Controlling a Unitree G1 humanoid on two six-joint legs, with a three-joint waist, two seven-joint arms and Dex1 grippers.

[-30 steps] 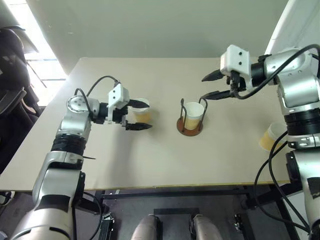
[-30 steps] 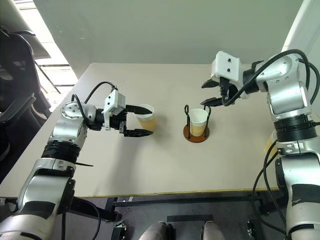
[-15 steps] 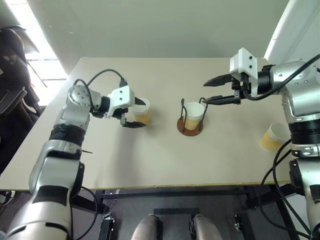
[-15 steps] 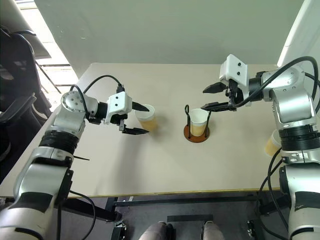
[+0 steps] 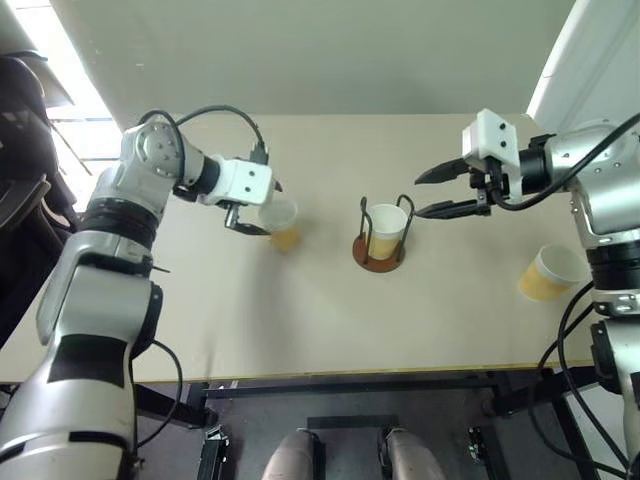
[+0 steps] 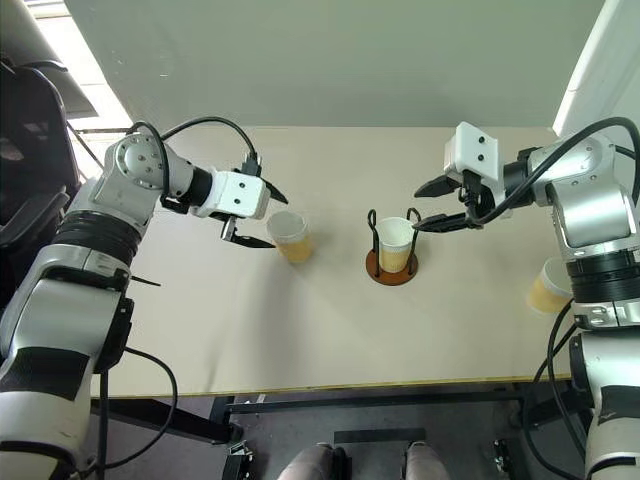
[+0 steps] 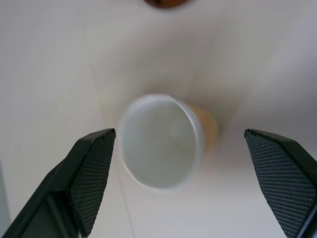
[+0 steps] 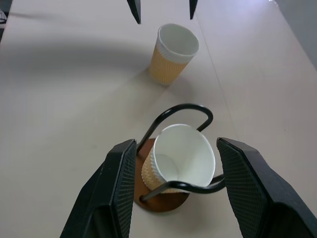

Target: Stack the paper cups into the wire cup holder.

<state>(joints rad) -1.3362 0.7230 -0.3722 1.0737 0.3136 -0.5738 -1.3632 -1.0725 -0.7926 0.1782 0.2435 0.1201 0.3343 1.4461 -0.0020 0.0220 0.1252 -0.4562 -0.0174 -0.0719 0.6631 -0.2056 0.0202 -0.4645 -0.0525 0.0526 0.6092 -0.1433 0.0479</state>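
Paper cup [image 6: 288, 233] stood loose left of the wire cup holder [image 6: 393, 262], which already held one cup. Your left gripper [image 6: 258, 214] hung wide open over it, empty; right gripper [image 6: 435, 205] part-open, empty. Next, you needed to lower and close.

Head pair looking forward and down over the tabletop [image 5: 320, 310] from high, sharing one whole scene. Left wrist hanging close above an upright cup [image 7: 161, 141]. Right wrist facing the holder [image 8: 171, 163] near, same cup at 12 o'clock.
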